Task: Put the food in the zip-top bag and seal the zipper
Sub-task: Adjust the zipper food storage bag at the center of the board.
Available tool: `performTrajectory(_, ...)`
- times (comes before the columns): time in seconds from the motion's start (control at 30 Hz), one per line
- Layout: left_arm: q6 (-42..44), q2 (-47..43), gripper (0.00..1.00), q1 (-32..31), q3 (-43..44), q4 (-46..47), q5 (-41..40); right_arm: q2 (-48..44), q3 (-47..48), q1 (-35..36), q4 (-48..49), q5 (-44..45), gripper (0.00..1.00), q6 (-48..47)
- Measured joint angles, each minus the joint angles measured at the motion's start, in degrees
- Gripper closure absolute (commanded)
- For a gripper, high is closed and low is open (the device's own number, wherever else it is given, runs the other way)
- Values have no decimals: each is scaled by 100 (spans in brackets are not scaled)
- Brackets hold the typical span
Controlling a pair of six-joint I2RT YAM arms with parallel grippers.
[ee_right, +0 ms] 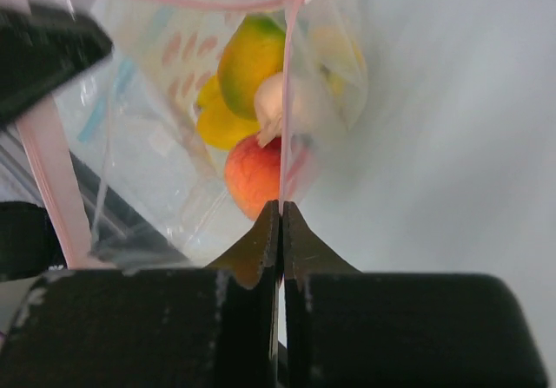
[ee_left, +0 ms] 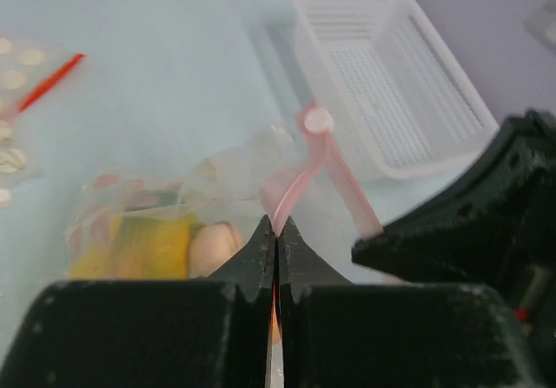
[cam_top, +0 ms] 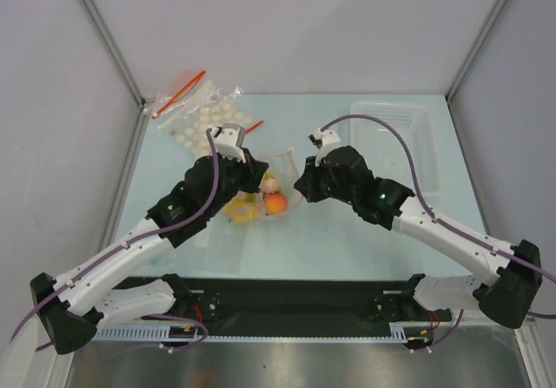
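Pale blue table is stretching away from you, and near its middle both arms are meeting over the zip-top bag. Your left gripper is clenching the zipper, and your right gripper is clenching the opposite side of the bag's open mouth. Between the two pinches the mouth is gaping open, its two edges meeting at a far corner, so sealing is likely calling for you to draw it straight and press along it. Below the jaws the bag is sagging with the peach, mango, banana bunch and beige piece inside. Beyond, the white basket is sitting toward the far right corner, the cream-disc bag toward the far left
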Motion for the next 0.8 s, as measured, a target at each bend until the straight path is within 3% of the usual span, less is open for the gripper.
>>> performTrajectory(0.27, -107, 378, 97, -273, 382, 168, 1744, -205, 1390, -498, -688, 162, 100, 0)
performTrajectory(0.4, -201, 295, 96, -286, 251, 446, 2380, -205, 1480, -487, -605, 85, 100, -2)
performTrajectory(0.8, -326, 671, 97, -269, 166, 647, 2455, -118, 643, -570, -424, -538, 100, -223)
